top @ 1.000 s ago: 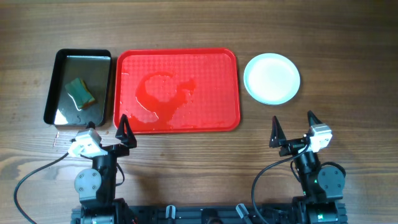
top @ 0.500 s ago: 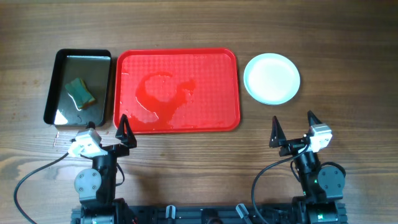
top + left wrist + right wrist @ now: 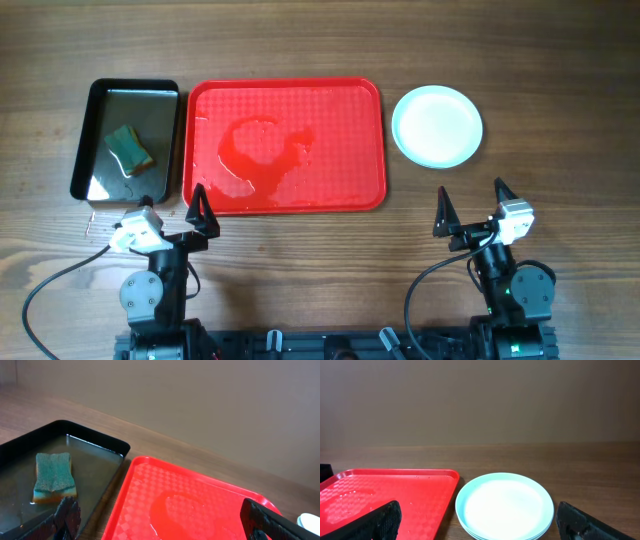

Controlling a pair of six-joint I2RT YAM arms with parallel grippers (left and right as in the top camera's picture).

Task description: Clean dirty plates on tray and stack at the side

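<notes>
The red tray (image 3: 350,110) lies at mid-table with a wet smear on it and no plate on it; it also shows in the left wrist view (image 3: 200,490) and the right wrist view (image 3: 420,485). The pale mint-white plates (image 3: 437,125) sit stacked and plain on the table right of the tray, seen close in the right wrist view (image 3: 504,506). My left gripper (image 3: 173,208) is open and empty near the tray's front left corner. My right gripper (image 3: 470,208) is open and empty in front of the plate stack.
A black metal pan (image 3: 95,150) with water stands left of the tray and holds a green and yellow sponge (image 3: 130,149), also seen in the left wrist view (image 3: 54,476). Bare wooden table (image 3: 320,260) lies between the arms.
</notes>
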